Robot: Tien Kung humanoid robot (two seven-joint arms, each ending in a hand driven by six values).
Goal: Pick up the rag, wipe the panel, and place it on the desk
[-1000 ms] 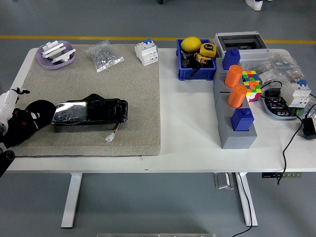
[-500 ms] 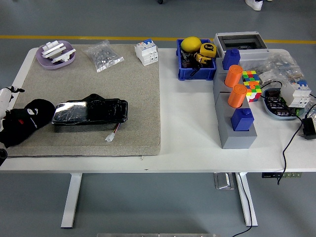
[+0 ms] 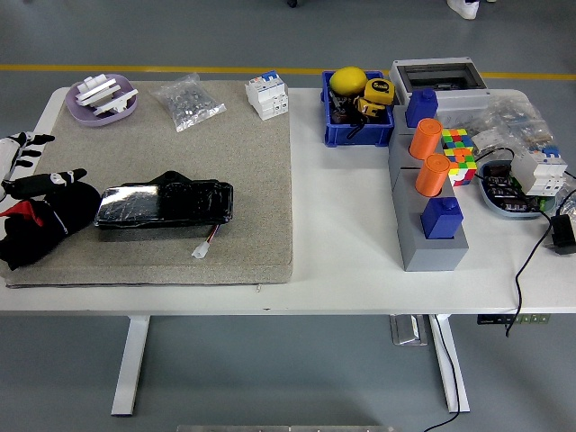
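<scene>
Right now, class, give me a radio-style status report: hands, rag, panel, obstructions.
Left hand open over black rag, no grasp. Right hand out of view. Rag on mat, left of black panel. Nothing between them.

Blue bin [image 3: 357, 131], orange cylinders [image 3: 427, 139], cube [image 3: 456, 150]

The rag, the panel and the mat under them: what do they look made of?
The rag looks like soft black cloth: it lies crumpled and matte, with a bit of red showing. The panel looks glossy black, probably plastic or a film wrap, given the wrinkled highlights on it. The mat looks like coarse grey-beige felt or foam: flat, speckled, no shine.
</scene>
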